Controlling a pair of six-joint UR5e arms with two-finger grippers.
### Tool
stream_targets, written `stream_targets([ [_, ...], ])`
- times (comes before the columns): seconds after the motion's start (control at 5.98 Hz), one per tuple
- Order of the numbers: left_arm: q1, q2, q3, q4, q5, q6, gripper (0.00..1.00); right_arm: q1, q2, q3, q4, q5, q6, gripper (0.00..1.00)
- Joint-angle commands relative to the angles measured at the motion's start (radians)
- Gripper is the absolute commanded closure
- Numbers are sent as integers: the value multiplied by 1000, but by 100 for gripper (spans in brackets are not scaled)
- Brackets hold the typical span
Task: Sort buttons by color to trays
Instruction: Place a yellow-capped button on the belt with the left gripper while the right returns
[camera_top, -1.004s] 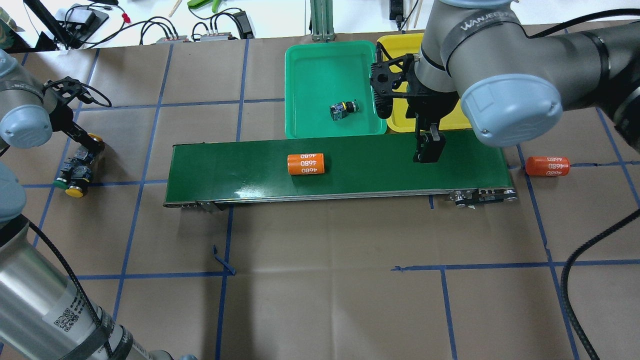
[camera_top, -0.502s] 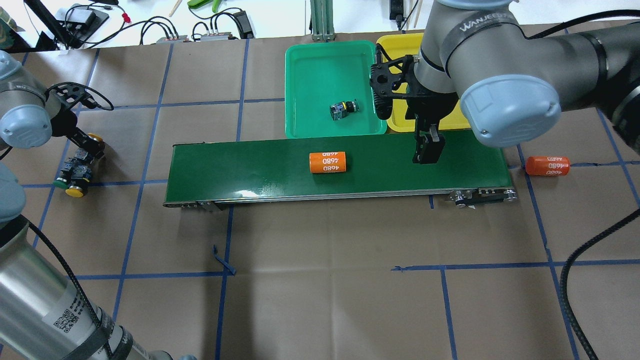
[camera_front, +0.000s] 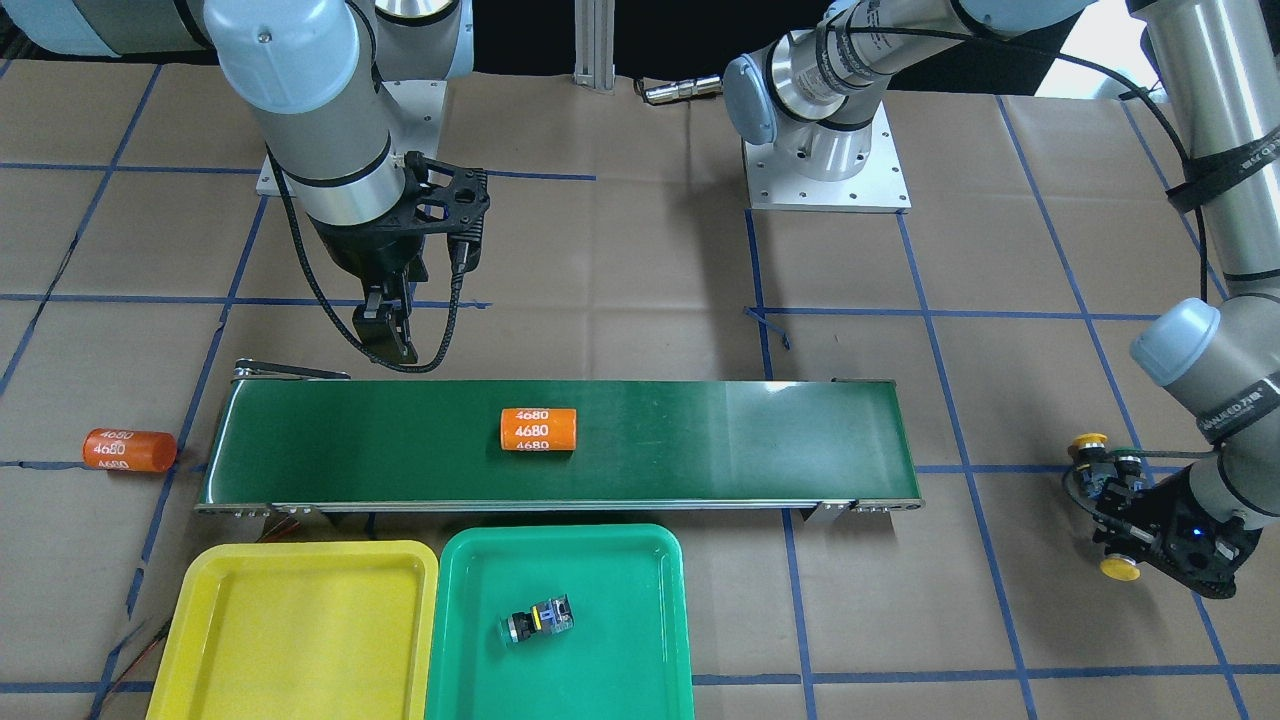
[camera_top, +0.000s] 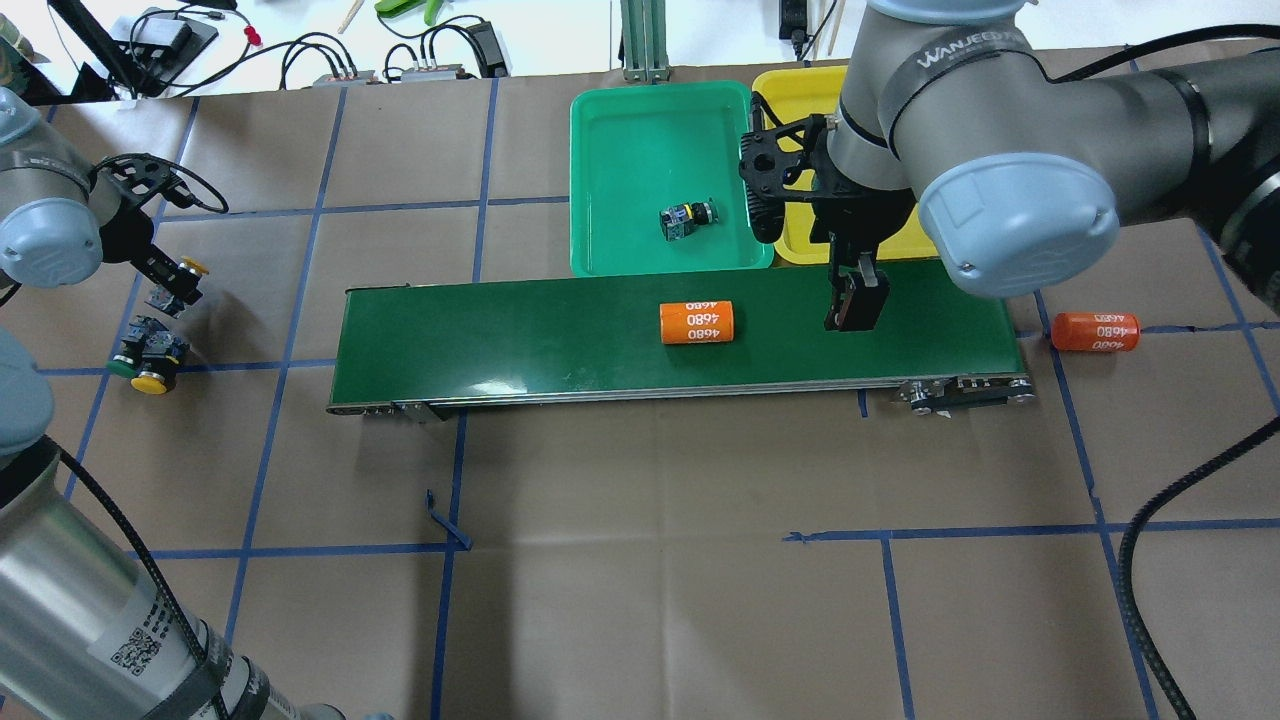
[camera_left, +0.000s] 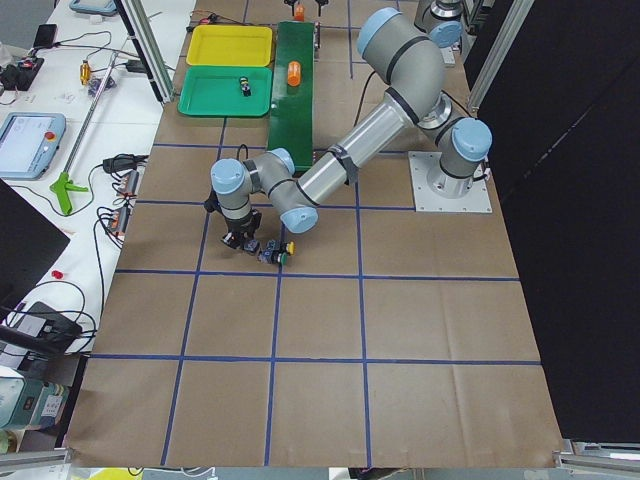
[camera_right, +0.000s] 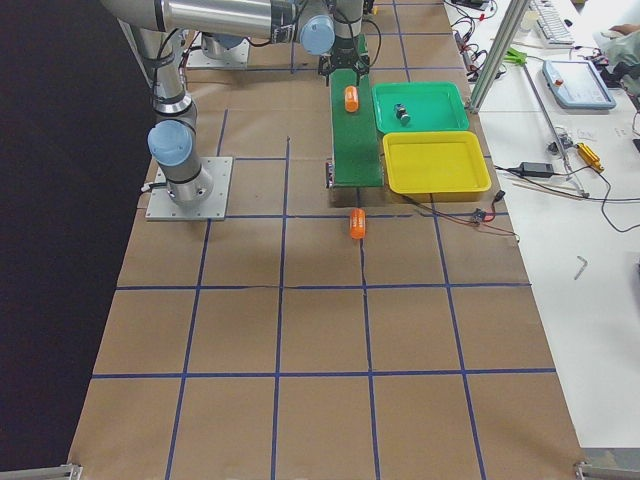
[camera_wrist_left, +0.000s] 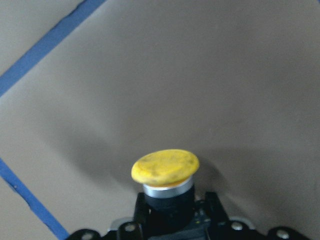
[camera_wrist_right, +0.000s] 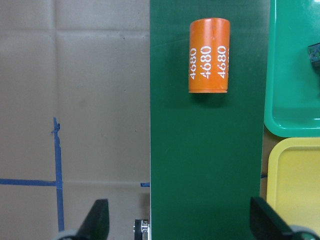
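My left gripper (camera_top: 168, 288) is shut on a yellow-capped button (camera_top: 191, 266), held just above the paper; the left wrist view shows its yellow cap (camera_wrist_left: 165, 167) between the fingers. Two more buttons lie on the table below it, one green-capped (camera_top: 122, 368) and one yellow-capped (camera_top: 150, 382). One button (camera_top: 687, 218) lies in the green tray (camera_top: 640, 120). The yellow tray (camera_top: 800, 95) beside it holds nothing that I can see. My right gripper (camera_top: 855, 305) is open and empty over the belt's right part; its fingers (camera_wrist_right: 97, 220) stand wide apart.
A long dark-green conveyor belt (camera_top: 500, 340) runs across the middle. An orange cylinder marked 4680 (camera_top: 697, 322) lies on it, left of my right gripper. A second orange cylinder (camera_top: 1095, 331) lies on the paper off the belt's right end.
My left gripper has closed on the yellow-capped button, beside the two on the table. The orange cylinder has travelled right along the belt. The right arm has hardly moved.
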Motion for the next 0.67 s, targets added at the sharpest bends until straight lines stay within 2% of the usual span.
stream_targets([
  [0.0, -144, 160, -103, -68, 12, 78, 100, 0, 2, 1, 0, 1, -1, 0],
  [0.17, -213, 221, -171, -68, 9, 189, 100, 0, 3, 1, -1, 1, -1, 0],
  [0.5, -409, 255, -231, -69, 13, 401, 100, 0, 2, -2, -1, 1, -1, 0],
])
